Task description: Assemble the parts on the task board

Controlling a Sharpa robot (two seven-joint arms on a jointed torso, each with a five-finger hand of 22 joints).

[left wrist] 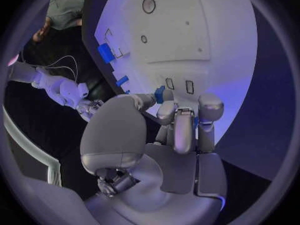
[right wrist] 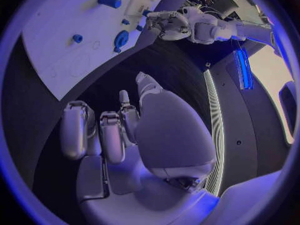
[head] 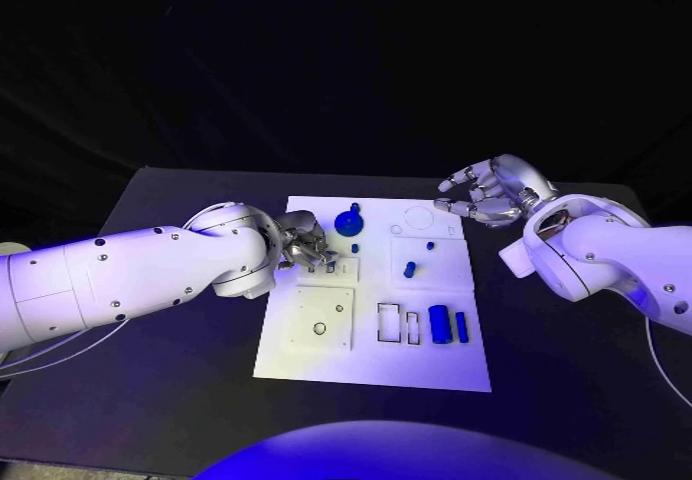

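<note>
Small blue part [left wrist: 160,94] at left hand's [head: 302,243] fingers [left wrist: 167,112].

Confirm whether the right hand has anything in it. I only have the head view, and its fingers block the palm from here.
Observer: Nothing in it. The right wrist view shows the right hand with its fingers apart and bare, over the black table beside the task board.
Operator: And the left hand?
Observer: In the left wrist view the left hand has its fingers curled at the board's edge, and a small blue part sits right at the thumb tip. I cannot tell whether it is pinched or just lying behind the thumb.
</note>
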